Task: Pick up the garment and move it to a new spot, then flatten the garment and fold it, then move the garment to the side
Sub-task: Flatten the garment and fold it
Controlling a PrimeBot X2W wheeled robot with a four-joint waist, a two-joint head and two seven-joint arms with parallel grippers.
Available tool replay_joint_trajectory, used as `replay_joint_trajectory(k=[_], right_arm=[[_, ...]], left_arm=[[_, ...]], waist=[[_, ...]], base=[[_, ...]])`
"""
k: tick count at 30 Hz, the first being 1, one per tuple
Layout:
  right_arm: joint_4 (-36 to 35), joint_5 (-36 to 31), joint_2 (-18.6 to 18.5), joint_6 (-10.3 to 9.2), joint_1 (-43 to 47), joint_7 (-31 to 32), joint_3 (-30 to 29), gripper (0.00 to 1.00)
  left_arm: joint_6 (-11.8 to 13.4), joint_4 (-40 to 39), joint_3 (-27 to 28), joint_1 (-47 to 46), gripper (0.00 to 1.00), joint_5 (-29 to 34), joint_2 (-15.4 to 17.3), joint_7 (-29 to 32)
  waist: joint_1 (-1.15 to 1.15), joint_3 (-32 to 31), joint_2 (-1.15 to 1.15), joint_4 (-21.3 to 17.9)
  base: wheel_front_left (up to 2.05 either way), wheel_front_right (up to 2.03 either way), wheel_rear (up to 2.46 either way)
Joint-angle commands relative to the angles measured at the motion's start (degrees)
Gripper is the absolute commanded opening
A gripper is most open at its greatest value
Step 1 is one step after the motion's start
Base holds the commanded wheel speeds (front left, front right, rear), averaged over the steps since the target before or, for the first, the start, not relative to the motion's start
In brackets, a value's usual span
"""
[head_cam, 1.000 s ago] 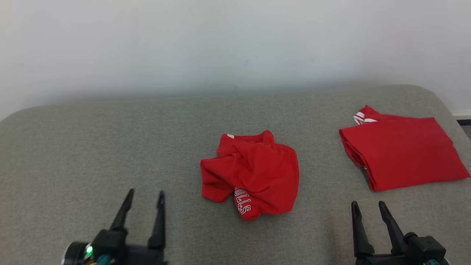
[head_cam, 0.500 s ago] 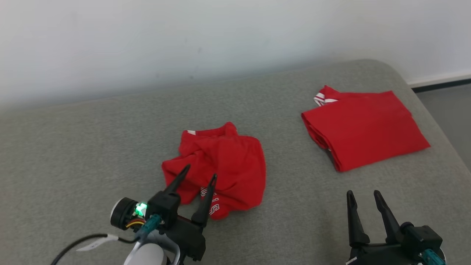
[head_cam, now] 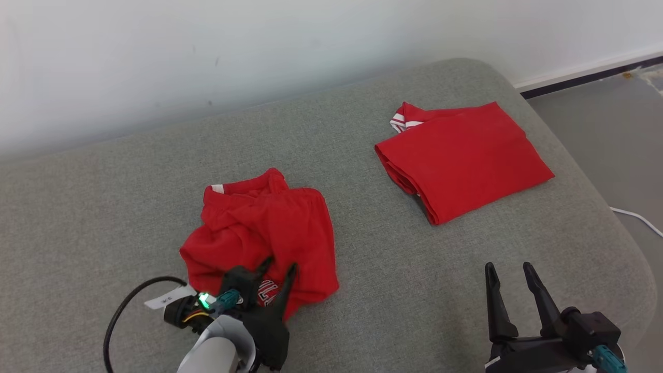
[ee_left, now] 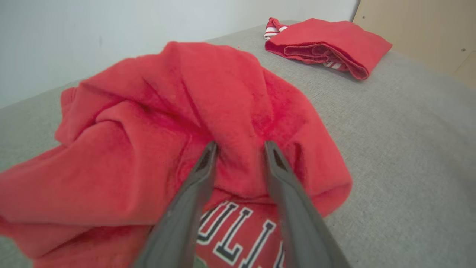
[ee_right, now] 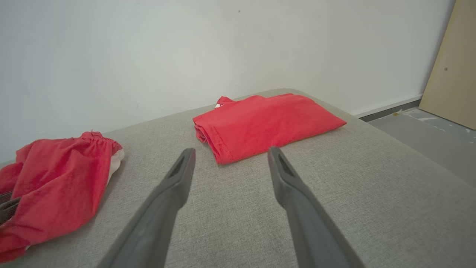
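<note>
The crumpled red garment (head_cam: pixel 264 228) with white lettering lies on the grey cushion (head_cam: pixel 103 181), left of centre in the head view. My left gripper (head_cam: pixel 280 263) has its fingertips pushed into the garment's near edge. In the left wrist view the garment (ee_left: pixel 148 130) bulges up between the left gripper's (ee_left: pixel 241 145) two fingers, which stand apart around a fold, open. My right gripper (head_cam: pixel 507 265) hovers open over bare cushion at the lower right, holding nothing. The right wrist view has the garment (ee_right: pixel 55 178) far to the left of the right gripper (ee_right: pixel 231 150).
A second red garment (head_cam: pixel 461 155), folded flat, lies on the cushion's far right; it also appears folded in both wrist views (ee_left: pixel 327 41) (ee_right: pixel 267 119). The cushion's rounded right edge drops to grey floor (head_cam: pixel 611 119) with a white cable (head_cam: pixel 637 217). A wooden panel (ee_right: pixel 453 67) stands at the right.
The head camera has turned, shifting the whole picture left. My left gripper has reached forward from bare cushion onto the garment's near edge, and its fingers have narrowed a little. The right gripper has moved sideways.
</note>
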Motion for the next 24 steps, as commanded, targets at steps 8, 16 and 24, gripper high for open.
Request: replay_joint_trajectory(k=[8,16,24], right_arm=[[0.1,-0.3,0.0,-0.12,1.2,0.0,-0.5,1.00],[-0.6,-0.7,0.0,-0.11,2.6,0.0,-2.1,1.00],[-0.8,-0.1,0.0,-0.12,2.5,0.0,-1.9,1.00]], left_arm=[[0.1,-4.3,0.0,-2.6,0.00,-2.1,0.2,-0.2],[1.3,-17.2,5.9,3.8,0.00,-2.1,1.4,-0.2],[4.5,-26.3,11.8,17.6,0.00,-4.1,4.4,-0.2]], waist=[[-0.01,-2.0,0.00,4.3],[-0.01,-3.7,0.00,13.0],[-0.01,-3.5,0.00,19.0]], base=[[0.00,0.00,0.00],[0.00,0.00,0.00],[0.00,0.00,0.00]])
